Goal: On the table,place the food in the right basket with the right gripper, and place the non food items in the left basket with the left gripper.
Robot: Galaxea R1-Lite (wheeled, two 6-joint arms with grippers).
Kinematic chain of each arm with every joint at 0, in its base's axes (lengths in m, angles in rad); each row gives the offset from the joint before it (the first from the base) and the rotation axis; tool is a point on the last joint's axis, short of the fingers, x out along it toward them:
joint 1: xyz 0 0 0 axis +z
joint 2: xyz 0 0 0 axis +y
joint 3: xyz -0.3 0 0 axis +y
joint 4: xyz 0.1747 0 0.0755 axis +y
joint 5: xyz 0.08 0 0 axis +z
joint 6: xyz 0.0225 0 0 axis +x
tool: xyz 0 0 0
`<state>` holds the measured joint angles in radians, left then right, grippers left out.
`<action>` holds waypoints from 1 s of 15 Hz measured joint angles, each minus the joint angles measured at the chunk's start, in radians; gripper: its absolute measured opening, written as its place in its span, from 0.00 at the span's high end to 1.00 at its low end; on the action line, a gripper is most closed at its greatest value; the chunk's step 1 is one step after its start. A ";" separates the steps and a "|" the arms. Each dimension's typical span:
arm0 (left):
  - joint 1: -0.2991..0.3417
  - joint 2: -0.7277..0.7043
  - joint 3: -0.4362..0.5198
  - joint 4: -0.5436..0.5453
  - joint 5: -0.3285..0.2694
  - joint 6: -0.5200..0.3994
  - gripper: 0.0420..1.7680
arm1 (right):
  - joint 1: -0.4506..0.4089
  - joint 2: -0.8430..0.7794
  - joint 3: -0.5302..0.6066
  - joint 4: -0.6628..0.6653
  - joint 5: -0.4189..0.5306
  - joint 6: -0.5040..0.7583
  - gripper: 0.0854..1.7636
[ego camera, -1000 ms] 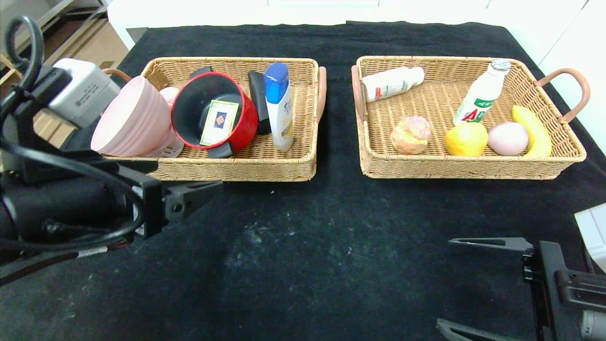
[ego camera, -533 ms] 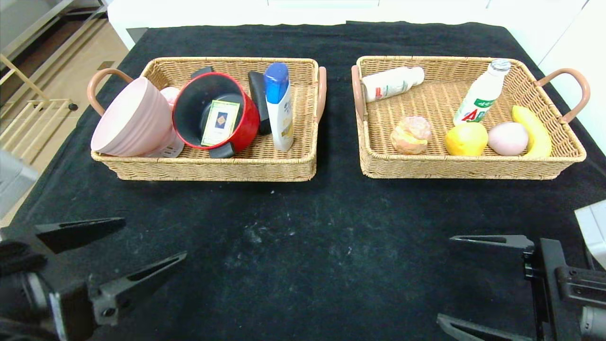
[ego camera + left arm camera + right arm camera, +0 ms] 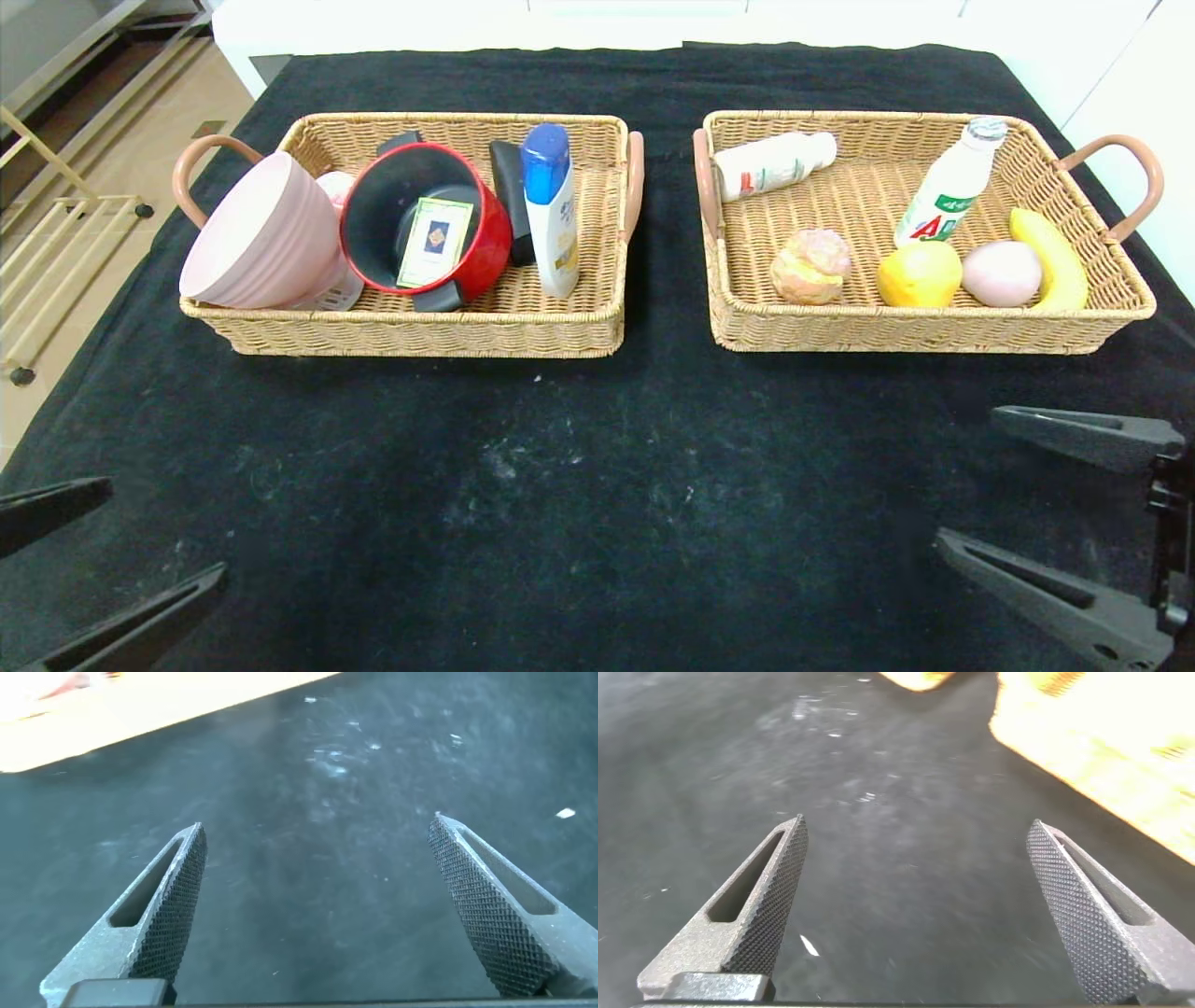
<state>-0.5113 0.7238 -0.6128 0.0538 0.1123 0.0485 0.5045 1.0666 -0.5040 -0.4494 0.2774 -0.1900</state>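
Note:
The left basket (image 3: 420, 329) holds a pink bowl (image 3: 261, 233), a red bowl (image 3: 485, 247) with a card (image 3: 431, 241) inside, a black item (image 3: 509, 196) and a blue-capped bottle (image 3: 551, 210). The right basket (image 3: 915, 329) holds two white bottles (image 3: 775, 163) (image 3: 948, 187), a pastry (image 3: 810, 266), a yellow fruit (image 3: 920, 273), a pink round piece (image 3: 1001, 273) and a banana (image 3: 1050, 257). My left gripper (image 3: 168, 527) (image 3: 318, 821) hangs open over bare cloth at the front left. At the front right, my right gripper (image 3: 966, 476) (image 3: 919, 821) is open too, nothing between its fingers.
Black cloth (image 3: 597, 485) covers the table between the baskets and the front edge. The right basket's wicker side (image 3: 1102, 756) shows ahead in the right wrist view. A pale floor and a metal rack (image 3: 56, 243) lie beyond the table's left edge.
My left arm has drawn back from beside the left basket to the front left corner, empty. The right gripper has shifted right and a little farther from the front edge.

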 joint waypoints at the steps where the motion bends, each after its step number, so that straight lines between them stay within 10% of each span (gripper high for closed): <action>1: 0.026 -0.025 -0.006 0.034 -0.001 0.001 0.03 | -0.012 -0.036 -0.012 0.061 -0.015 0.004 0.03; 10: 0.323 -0.203 -0.319 0.483 -0.200 0.031 0.03 | -0.302 -0.548 -0.321 1.000 -0.128 0.026 0.03; 15: 0.594 -0.292 -0.383 0.578 -0.440 0.060 0.03 | -0.458 -0.738 -0.380 1.134 -0.132 0.069 0.03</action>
<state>0.0826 0.4315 -0.9953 0.6315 -0.3279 0.1085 0.0462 0.3289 -0.8836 0.6845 0.1451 -0.1211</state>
